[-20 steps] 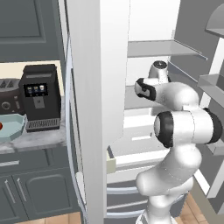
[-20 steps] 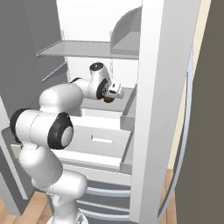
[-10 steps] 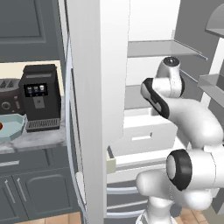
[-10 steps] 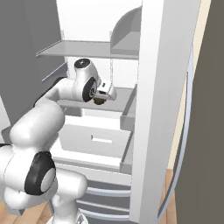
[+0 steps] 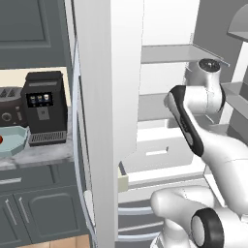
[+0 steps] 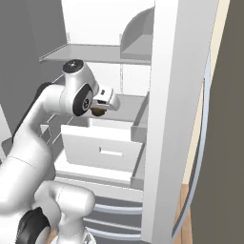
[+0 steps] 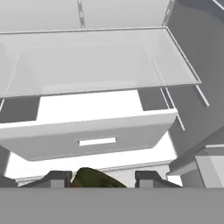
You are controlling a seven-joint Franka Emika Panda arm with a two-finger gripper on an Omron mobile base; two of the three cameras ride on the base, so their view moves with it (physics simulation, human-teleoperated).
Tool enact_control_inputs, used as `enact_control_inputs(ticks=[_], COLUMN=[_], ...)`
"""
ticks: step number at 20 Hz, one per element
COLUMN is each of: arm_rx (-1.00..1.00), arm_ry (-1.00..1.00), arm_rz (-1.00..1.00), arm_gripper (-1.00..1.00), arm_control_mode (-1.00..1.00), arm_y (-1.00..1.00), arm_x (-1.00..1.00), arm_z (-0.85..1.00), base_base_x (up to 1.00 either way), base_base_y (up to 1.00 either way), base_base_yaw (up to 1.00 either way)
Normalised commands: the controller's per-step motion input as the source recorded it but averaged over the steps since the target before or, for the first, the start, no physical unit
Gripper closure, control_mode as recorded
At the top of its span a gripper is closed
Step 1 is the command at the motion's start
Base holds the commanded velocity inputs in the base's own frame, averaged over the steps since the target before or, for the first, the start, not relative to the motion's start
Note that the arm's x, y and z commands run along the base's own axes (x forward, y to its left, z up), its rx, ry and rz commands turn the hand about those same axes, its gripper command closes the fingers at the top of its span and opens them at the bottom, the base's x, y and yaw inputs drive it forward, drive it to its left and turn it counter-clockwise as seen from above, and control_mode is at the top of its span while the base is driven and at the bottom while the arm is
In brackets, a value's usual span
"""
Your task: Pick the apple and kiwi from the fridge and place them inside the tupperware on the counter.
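We have the kiwi [image 7: 94, 178] between the two fingertips of the gripper [image 7: 101, 178]; the jaws stand wide and closed on it, and in the right base view the same dark brown fruit [image 6: 98, 111] hangs under the hand, in front of the open fridge [image 6: 167, 119] and above its white drawer [image 7: 87, 138]. The tupperware [image 5: 10, 140] waits on the tabletop [image 5: 43, 152] to the left of the fridge, beside the coffee machine [image 5: 44, 107], and a bit of red at its left edge is probably the apple [image 5: 1, 139], though we cannot tell for sure. We judge the kiwi to be light, small and a little soft, so a moderate squeeze is enough; pressing harder could bruise it. Its roundish form can roll or slip between flat fingers, so the hold should stay across its middle, where it is widest. For the way to the tupperware we would move smoothly and keep clear of the fridge door [image 5: 104, 97].
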Motion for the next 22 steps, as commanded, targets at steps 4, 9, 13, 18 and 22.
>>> enact_control_inputs(ticks=[4, 9, 13, 18, 22], arm_rx=[-0.01, -0.01, 0.0, 0.0, 0.0], arm_ry=[0.0, 0.0, 0.0, 0.0, 0.0], arm_rz=[0.08, 0.05, 0.0, 0.0, 0.0], arm_gripper=[1.0, 1.0, 1.0, 1.0, 1.0], arm_control_mode=[-1.0, 1.0, 1.0, 1.0, 1.0], arm_y=[0.26, 0.17, 0.0, 0.0, 0.0], arm_x=[-0.69, -0.47, 0.0, 0.0, 0.0], arm_z=[0.12, 0.0, 0.0, 0.0, 0.0], base_base_x=[0.0, -0.36, -1.0, -1.0, -0.85], base_base_y=[0.0, 0.1, 0.05, 0.01, 0.34], base_base_yaw=[0.0, 0.03, 0.06, 0.03, 0.04])
